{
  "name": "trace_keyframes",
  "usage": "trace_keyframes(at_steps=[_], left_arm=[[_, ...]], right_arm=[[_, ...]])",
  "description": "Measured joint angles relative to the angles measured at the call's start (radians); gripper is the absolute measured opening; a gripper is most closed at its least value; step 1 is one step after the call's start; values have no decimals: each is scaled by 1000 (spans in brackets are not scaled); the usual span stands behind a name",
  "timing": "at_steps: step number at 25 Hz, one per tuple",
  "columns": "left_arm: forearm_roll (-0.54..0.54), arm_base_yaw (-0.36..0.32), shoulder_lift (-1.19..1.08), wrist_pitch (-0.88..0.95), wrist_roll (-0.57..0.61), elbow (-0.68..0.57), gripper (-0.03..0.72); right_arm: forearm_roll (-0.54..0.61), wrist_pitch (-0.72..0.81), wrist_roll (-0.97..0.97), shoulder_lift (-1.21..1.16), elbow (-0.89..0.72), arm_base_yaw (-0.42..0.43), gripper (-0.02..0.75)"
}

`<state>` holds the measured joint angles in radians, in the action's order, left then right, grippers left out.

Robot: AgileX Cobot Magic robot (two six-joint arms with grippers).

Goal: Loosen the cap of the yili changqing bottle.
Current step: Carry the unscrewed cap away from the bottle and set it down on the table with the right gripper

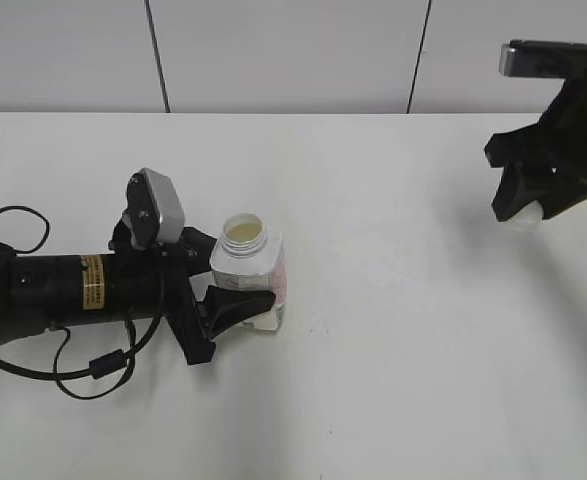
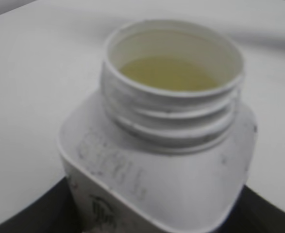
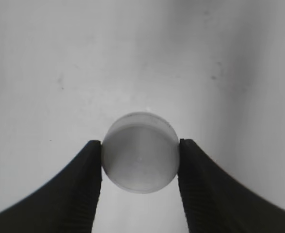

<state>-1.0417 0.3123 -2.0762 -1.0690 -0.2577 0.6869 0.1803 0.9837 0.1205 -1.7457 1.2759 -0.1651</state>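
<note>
The yili changqing bottle (image 1: 248, 265) stands upright on the white table, left of centre, with its wide threaded neck (image 2: 174, 97) open and pale yellowish contents showing inside. My left gripper (image 1: 235, 305) is shut on the bottle's lower body; its dark fingers show at the bottom corners of the left wrist view. The white round cap (image 3: 140, 151) is off the bottle and held between the black fingers of my right gripper (image 1: 523, 207), far right, clear of the table. The cap (image 1: 525, 213) peeks out under those fingers.
The white table (image 1: 393, 350) spreads around both arms. A grey panelled wall (image 1: 283, 55) rises behind its far edge. The left arm's black cables (image 1: 83, 365) lie on the table at the left.
</note>
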Motion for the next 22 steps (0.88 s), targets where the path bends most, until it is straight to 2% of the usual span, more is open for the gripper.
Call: trace_keyframes(at_steps=[5,11,17,22], left_arm=[[66,0,0,0,0,0,435],[126,0,0,0,8,0,435],[149,0,0,1,34,0,435],[226,0,0,1,76,0,435]], right_arm=[[74,-161,0,1,-150,0,385],[87,-282,0,1,-263,0,385],[87,-349,-1,-27,-275,0,385],[93,-393,-1,-73,-275,0,385]])
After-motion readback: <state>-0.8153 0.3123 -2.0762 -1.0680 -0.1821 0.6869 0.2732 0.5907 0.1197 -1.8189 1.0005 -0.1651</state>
